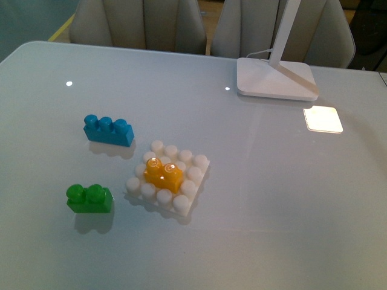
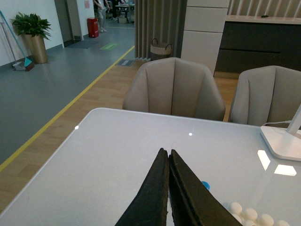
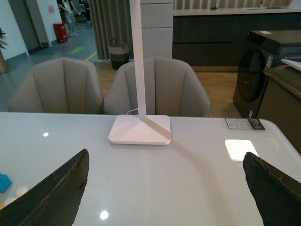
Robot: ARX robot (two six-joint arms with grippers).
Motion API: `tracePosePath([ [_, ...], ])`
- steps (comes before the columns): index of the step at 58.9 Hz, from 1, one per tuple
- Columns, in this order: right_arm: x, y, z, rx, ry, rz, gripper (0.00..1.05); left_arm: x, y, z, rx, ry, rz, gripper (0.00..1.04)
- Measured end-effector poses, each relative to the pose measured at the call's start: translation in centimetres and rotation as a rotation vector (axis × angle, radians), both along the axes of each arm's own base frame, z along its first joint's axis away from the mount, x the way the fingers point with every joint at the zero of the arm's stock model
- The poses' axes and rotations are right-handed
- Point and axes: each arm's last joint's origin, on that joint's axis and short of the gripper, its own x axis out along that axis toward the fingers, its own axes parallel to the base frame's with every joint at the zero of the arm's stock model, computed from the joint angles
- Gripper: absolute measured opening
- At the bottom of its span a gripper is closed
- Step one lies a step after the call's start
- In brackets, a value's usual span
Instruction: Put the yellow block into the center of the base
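Note:
The yellow block (image 1: 163,174) sits on the middle studs of the white studded base (image 1: 196,189), near the table's centre in the front view. Neither arm shows in that view. In the left wrist view my left gripper (image 2: 166,151) is shut with its black fingers pressed together and nothing between them; a few white studs of the base (image 2: 249,214) peek out beside them. My right gripper (image 3: 165,157) is open wide above bare tabletop, holding nothing. The yellow block is hidden in the left wrist view.
A blue three-stud brick (image 1: 108,130) lies behind and left of the base; a green two-stud brick (image 1: 89,198) lies to its left. A white lamp foot (image 1: 276,78) stands at the back right. Padded chairs (image 1: 140,23) line the far edge.

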Motion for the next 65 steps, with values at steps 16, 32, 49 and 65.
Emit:
tracePosePath([
  [16,0.0,0.0,0.0,0.000,0.000,0.000,0.96,-1.1,0.0,0.3,0.000,-0.009,0.000,0.03],
  [32,0.0,0.0,0.0,0.000,0.000,0.000,0.96,-1.8,0.0,0.3,0.000,-0.011,0.000,0.03],
  [49,0.0,0.0,0.0,0.000,0.000,0.000,0.96,-2.4,0.0,0.2,0.000,-0.011,0.000,0.03],
  [65,0.0,0.0,0.0,0.000,0.000,0.000,0.96,-3.5,0.0,0.0,0.000,-0.005,0.000,0.03],
])
